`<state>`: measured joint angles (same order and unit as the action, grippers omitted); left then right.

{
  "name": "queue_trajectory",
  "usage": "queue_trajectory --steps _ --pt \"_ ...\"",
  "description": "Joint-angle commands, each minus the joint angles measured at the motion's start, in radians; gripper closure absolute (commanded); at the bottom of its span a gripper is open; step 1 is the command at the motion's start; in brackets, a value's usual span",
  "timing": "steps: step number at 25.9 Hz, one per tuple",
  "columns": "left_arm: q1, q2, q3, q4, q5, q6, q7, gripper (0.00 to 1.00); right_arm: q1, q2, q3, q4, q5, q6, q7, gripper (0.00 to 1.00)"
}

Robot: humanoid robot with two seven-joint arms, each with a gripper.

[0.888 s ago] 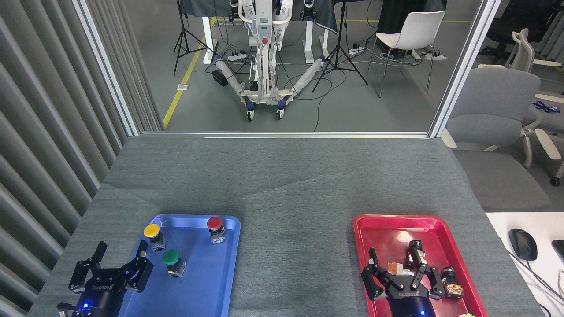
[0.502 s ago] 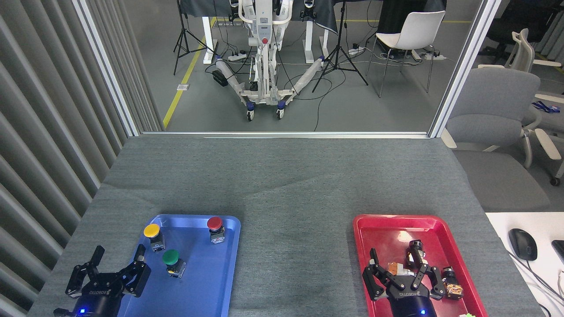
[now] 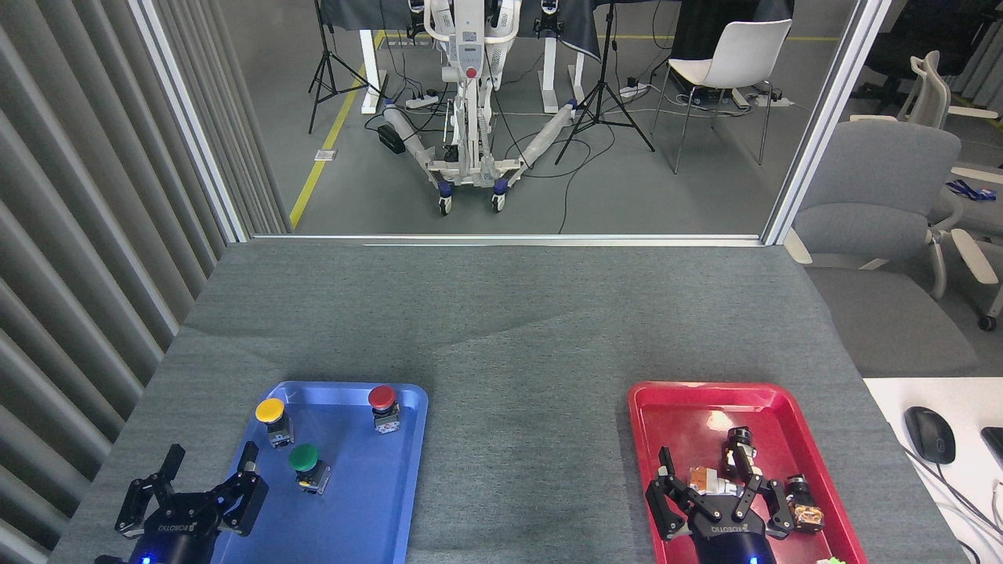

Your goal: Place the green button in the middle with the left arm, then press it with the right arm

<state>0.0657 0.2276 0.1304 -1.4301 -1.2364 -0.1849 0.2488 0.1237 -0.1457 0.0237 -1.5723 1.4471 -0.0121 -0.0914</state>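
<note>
Tabletop [image 3: 501,313]: grey felt-like covering, fills most of the view. The middle [image 3: 525,462], the strip between the two trays, is bare grey felt.

Blue tray [image 3: 376,509]: at about 7 o'clock on the tabletop, flat, near the front edge. Holds three push-buttons.

Red tray [image 3: 682,415]: at about 5 o'clock, well apart from the blue tray. Holds several small parts, black, orange and white; too cluttered to identify each.

Left arm's gripper [image 3: 205,476]: at the 7 o'clock corner, over the left rim of the blue tray. Fingers spread apart, nothing between them. Blue light lit on its base.

Right arm's gripper [image 3: 717,478]: over the near half of the red tray, fingers splayed wide, holding nothing; small parts lie beneath and beside its fingers.

Green button [image 3: 304,459]: in the blue tray, left of tray centre, upright on its grey-and-black base. Sits at roughly 2 o'clock from the left gripper, near its right finger but not touching.

Yellow button [image 3: 270,411]: at 11 o'clock from the green button, near the tray's far left corner.

Red button [image 3: 382,398]: at 1 o'clock from the green button, by the tray's far right rim.
</note>
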Motion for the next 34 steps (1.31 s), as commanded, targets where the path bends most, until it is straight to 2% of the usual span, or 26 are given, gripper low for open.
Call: queue_trajectory --steps 1,34 --pt "0.000 0.001 0.000 0.000 0.002 -0.001 -0.002 0.00 0.002 0.001 0.001 0.000 0.001 0.000 -0.004 0.00" --pt "-0.003 0.004 0.000 0.008 0.002 -0.001 -0.008 0.00 0.020 -0.009 -0.001 0.000 0.001 0.000 -0.002 0.00"
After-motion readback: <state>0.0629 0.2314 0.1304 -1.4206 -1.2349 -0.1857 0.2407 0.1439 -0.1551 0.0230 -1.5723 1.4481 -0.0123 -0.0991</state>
